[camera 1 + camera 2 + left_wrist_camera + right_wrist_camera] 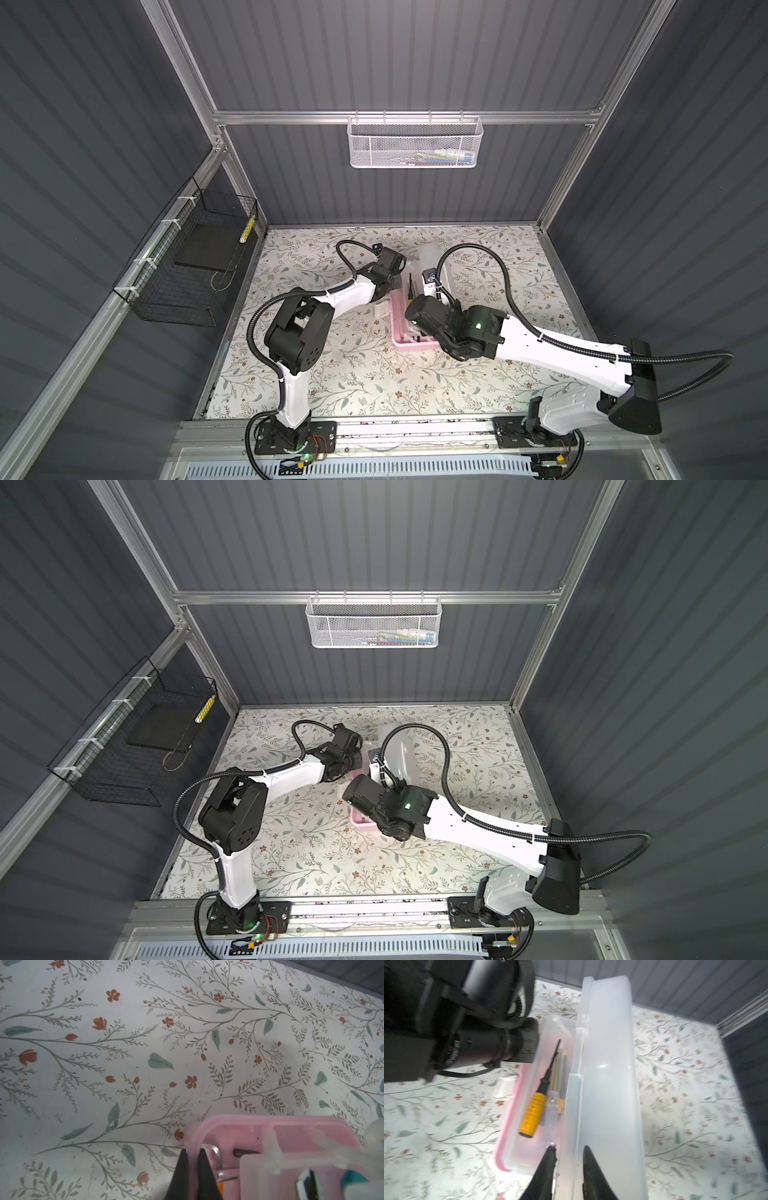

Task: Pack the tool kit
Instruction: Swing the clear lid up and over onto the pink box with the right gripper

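I see pink case at centre of worktop, screwdrivers inside. Frosted lid raised at case's 3 o'clock. Left claw pinching rim; right claw narrowly astride lid edge, grip unclear. Remaining, I judge: close lid, latch.

A screwdriver lies in the case on the table, the lid along its right side.

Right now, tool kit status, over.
Left end effector shut on case wall. Right end effector straddles lid rim, grip unclear. Lid open; screwdrivers inside. Left wrist camera over case, may block lid.
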`<state>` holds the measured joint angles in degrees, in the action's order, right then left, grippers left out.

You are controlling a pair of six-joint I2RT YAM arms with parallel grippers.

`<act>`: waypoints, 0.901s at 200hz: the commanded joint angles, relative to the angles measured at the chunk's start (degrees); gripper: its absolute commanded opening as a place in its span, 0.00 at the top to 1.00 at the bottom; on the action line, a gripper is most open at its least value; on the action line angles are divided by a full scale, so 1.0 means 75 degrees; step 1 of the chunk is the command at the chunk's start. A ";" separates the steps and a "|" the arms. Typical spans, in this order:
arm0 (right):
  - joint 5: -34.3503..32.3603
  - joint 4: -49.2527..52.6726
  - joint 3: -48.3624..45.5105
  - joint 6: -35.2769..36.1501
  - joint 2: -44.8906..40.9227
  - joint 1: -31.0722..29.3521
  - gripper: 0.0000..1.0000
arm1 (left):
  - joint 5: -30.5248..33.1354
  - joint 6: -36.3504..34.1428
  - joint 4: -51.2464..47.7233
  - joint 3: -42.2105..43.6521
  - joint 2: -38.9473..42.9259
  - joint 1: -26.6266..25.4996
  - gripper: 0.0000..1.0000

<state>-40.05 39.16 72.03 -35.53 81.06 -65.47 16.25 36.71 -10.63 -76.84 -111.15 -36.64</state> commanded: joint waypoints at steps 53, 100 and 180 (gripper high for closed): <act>0.2173 -0.1462 -0.0456 0.0392 -0.0925 0.0168 0.58 | 0.0524 0.0342 -0.0407 -0.0448 0.0075 -0.0082 1.00; 0.3020 -0.1736 -0.0648 0.0499 -0.1597 0.0365 0.54 | 0.0516 0.0338 -0.0308 -0.0339 0.0185 0.0030 1.00; 0.3366 -0.1105 -0.1500 -0.0126 -0.3121 0.2117 0.50 | 0.0261 0.0286 -0.0163 -0.0167 0.0263 0.0069 1.00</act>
<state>-16.80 28.82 62.65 -36.01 59.53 -51.90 17.61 38.24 -13.87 -77.76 -111.13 -37.39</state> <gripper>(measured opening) 0.494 0.087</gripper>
